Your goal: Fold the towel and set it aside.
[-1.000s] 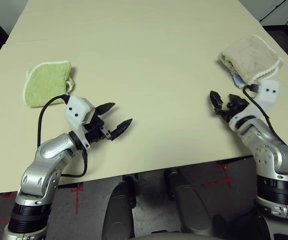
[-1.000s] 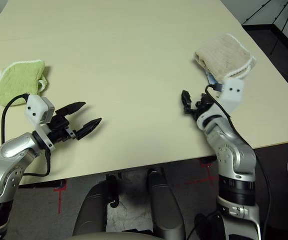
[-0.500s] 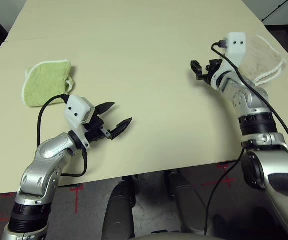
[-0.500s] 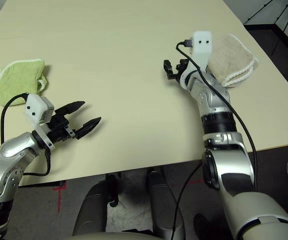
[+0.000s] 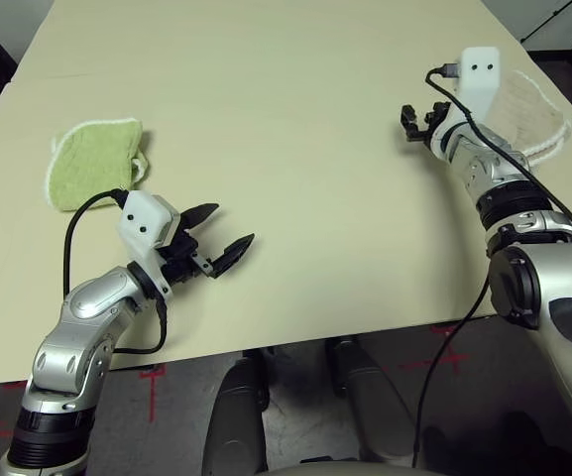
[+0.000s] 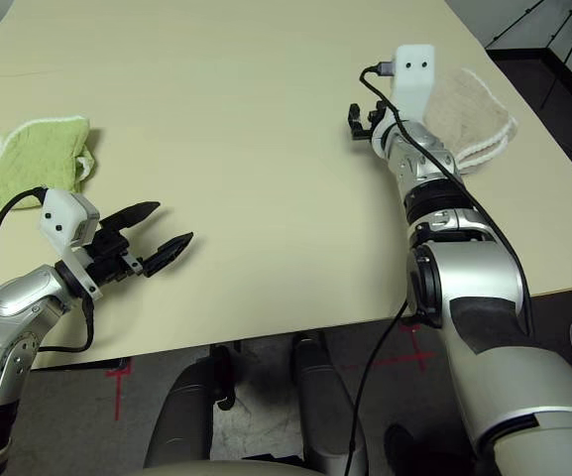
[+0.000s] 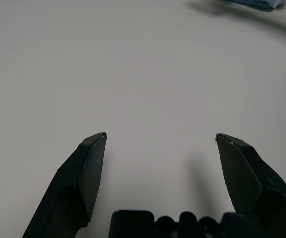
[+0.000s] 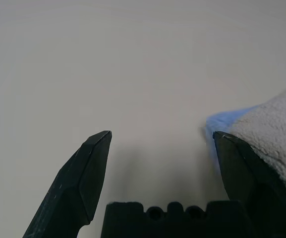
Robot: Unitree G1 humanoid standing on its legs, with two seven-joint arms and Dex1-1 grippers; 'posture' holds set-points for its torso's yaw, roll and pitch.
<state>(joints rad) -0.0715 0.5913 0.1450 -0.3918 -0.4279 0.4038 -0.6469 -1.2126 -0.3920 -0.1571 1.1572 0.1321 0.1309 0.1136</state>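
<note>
The beige towel [image 5: 533, 107] lies folded near the table's right edge, its white stitched border [image 6: 486, 147] showing. My right gripper [image 5: 413, 123] hovers just left of it, open and holding nothing. In the right wrist view the towel's terry surface [image 8: 276, 126] lies beside one of my right fingertips [image 8: 221, 139], and a light-blue cloth edge [image 8: 221, 121] peeks out from under the towel. My left gripper [image 5: 233, 225] is open and holds nothing, low over bare table near the front left.
A lime-green towel [image 5: 91, 165] lies folded at the left side, behind my left wrist. The cream table [image 5: 286, 109] stretches wide between the two arms. Its front edge [image 5: 295, 342] runs just below my left gripper; dark floor lies beyond the right edge.
My right arm swung from just in front of the beige towel up and back to beside it, then shifted slightly right toward it. The left arm barely moved.
</note>
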